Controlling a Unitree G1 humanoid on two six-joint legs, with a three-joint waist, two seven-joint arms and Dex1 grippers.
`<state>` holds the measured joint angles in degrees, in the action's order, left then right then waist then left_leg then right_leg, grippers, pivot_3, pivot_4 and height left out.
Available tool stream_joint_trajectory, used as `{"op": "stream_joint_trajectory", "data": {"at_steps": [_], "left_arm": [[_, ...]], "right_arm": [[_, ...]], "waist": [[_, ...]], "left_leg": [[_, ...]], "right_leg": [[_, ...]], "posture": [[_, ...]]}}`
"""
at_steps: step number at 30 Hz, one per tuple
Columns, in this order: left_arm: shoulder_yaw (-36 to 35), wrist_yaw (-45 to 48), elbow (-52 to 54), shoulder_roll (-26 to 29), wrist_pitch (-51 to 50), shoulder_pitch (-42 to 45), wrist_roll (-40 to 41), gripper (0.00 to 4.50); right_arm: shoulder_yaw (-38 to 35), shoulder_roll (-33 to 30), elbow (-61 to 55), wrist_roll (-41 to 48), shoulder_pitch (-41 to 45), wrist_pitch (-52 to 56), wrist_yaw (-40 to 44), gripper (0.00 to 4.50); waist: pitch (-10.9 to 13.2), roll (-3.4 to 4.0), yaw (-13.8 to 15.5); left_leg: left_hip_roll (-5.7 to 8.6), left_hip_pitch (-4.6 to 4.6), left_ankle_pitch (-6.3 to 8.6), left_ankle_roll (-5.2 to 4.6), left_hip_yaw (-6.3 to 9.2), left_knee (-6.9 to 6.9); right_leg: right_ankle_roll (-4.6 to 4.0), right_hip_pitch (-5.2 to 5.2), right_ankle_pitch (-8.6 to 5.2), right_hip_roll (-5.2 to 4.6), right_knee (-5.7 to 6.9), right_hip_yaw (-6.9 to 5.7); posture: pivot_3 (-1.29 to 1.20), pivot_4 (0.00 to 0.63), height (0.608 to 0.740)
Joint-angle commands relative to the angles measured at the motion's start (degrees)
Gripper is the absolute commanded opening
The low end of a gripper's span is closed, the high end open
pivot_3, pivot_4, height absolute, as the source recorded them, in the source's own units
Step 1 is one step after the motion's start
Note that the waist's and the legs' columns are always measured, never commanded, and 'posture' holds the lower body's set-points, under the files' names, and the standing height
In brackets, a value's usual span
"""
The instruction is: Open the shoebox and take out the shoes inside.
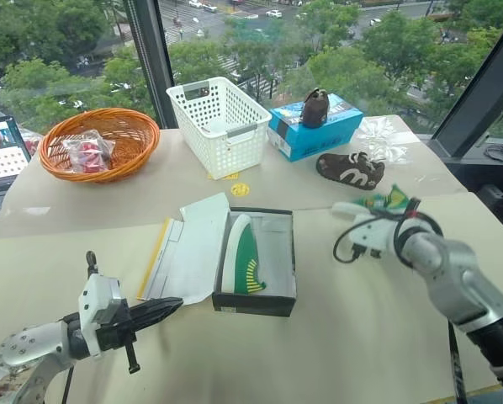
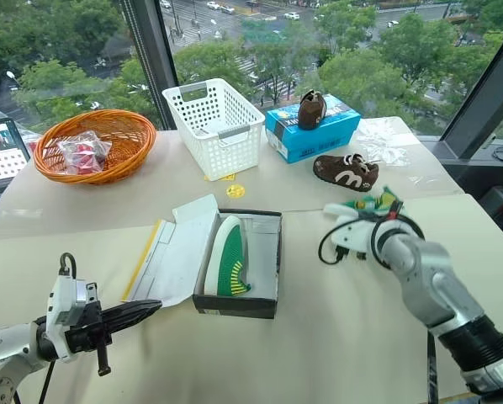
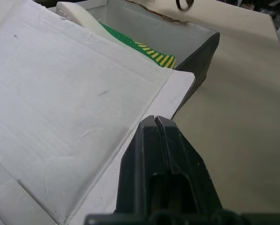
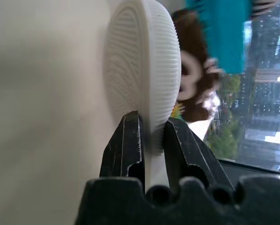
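While the right tool point(image 1: 357, 210) grips one green shoe point(image 4: 142, 70) by its sole beside the open shoebox point(image 1: 256, 299), lower it level onto the worktop point(image 1: 369, 337) before releasing. The other shoe point(image 1: 245, 257) lies inside; the left tool point(image 1: 169, 307) rests clenched, empty.

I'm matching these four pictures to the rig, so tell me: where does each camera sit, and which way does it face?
Left eye and right eye: on the head, looking forward and down at the open shoebox, both arms showing.
Left wrist: along the shut left tool, at the flipped lid and a green shoe inside the box.
Right wrist: along the right tool, clamped on the other green shoe.
Shared: the boxed shoe appears in head and left wrist views.
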<state>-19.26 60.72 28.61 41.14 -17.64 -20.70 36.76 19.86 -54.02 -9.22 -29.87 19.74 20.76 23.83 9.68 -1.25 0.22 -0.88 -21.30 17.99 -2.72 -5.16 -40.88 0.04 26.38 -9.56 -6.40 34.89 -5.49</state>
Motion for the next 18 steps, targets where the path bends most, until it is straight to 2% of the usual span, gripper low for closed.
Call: {"op": "stream_joint_trajectory", "data": {"at_steps": [1, 3, 7, 13, 16, 18], "left_arm": [[-0.85, -1.02, 2.92, 0.81, -1.16, 0.72, 1.68, 0.0], [-0.65, -1.56, 3.42, 0.98, -1.67, 1.0, 1.95, 0.0], [-0.44, -2.41, 4.26, 1.17, -2.93, 1.66, 2.43, 0.0], [0.05, -2.96, 4.15, 1.38, -3.71, 2.98, 2.61, 0.0], [0.28, -2.87, 3.93, 1.23, -3.66, 3.17, 2.27, 0.0], [0.53, -2.73, 3.55, 1.0, -3.25, 3.15, 1.93, 0.0]], "right_arm": [[1.53, 3.31, -3.77, -1.56, -4.31, 1.51, 3.34, 0.3], [0.45, 6.02, -4.77, 0.4, -6.36, 3.79, 5.36, 1.25], [-2.74, 8.92, -5.45, 2.93, -8.33, 6.66, 8.98, 2.43], [-7.36, 6.76, -5.97, 4.97, -7.7, 6.49, 14.3, 4.45], [-11.53, 3.87, -8.77, 10.08, -5.78, 6.45, 21.01, 4.45], [-16.33, 1.08, -12.35, 19.71, 0.09, 7.0, 30.42, 4.45]], "waist": [[-0.11, -0.18, -0.08], [-0.22, -0.36, -0.11], [-0.24, -0.39, -0.4], [-0.3, -0.49, 0.17], [-0.29, -0.49, 0.49], [-0.17, -0.36, 0.47]], "left_leg": [[-0.02, 0.02, -0.01, 0.01, 0.01, 0.0], [-0.07, 0.14, 0.0, 0.02, 0.07, 0.02], [-0.09, 0.19, 0.01, 0.02, 0.05, -0.06], [-0.09, 0.21, 0.0, 0.02, 0.19, -0.05], [-0.07, 0.16, 0.02, 0.01, 0.19, -0.02], [-0.05, 0.1, 0.04, -0.03, 0.2, -0.01]], "right_leg": [[0.0, -0.02, 0.0, 0.03, -0.01, 0.0], [-0.01, -0.12, -0.01, 0.09, -0.02, -0.03], [-0.01, -0.17, 0.0, 0.09, 0.04, 0.05], [-0.15, -0.21, -0.08, 0.15, 0.06, 0.01], [-0.08, -0.18, -0.03, 0.16, -0.01, 0.0], [-0.09, -0.16, -0.03, 0.16, -0.06, 0.0]], "posture": [[0.0, 0.15, 0.731], [0.0, 0.15, 0.731], [0.0, 0.15, 0.731], [0.0, 0.15, 0.731], [0.0, 0.15, 0.731], [0.0, 0.15, 0.731]]}}
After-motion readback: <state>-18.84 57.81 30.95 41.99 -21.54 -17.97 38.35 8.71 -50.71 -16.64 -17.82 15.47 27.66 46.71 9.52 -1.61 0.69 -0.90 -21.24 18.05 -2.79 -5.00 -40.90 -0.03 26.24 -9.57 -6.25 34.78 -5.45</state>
